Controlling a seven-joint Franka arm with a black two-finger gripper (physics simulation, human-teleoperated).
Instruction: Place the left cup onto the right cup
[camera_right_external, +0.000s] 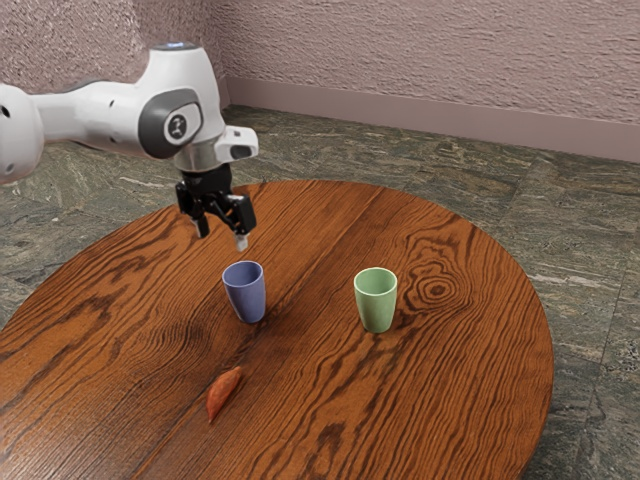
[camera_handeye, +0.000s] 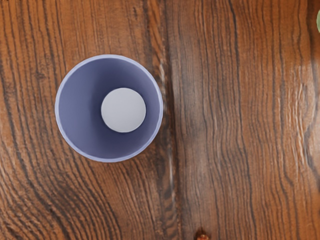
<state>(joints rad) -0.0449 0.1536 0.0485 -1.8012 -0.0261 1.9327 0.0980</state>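
Three things sit on my round worktop (camera_right_external: 440, 400), a slab of glossy, red-brown wood with bold dark grain and a knot.

Nearest the camera lies a small orange piece (camera_right_external: 223, 394), tapered and flat on the wood. It is in front of the purple cup (camera_right_external: 245, 290), well apart from it, and I judge it no part of the job.

The purple cup stands upright, mouth up. It is a smooth, matte, thin-walled tumbler, narrowing toward its base. From the wrist view I look straight down into it and see a round rim and a pale grey disc at the bottom. I take it for the cup to be lifted, since it is the one toward the exterior view's left.

The green cup (camera_right_external: 376, 298) has the same shape and stands upright to the exterior view's right of the purple cup, with bare wood between them. Its open mouth should accept the other's narrow base.

Above the purple cup, clear of its rim, hang my black fingers (camera_right_external: 222, 231), spread apart and gripping nothing. I judge them poised for a descent.

Beyond the purple cup spread a mottled green stone floor (camera_right_external: 560, 200) and a rough pinkish wall (camera_right_external: 450, 50).
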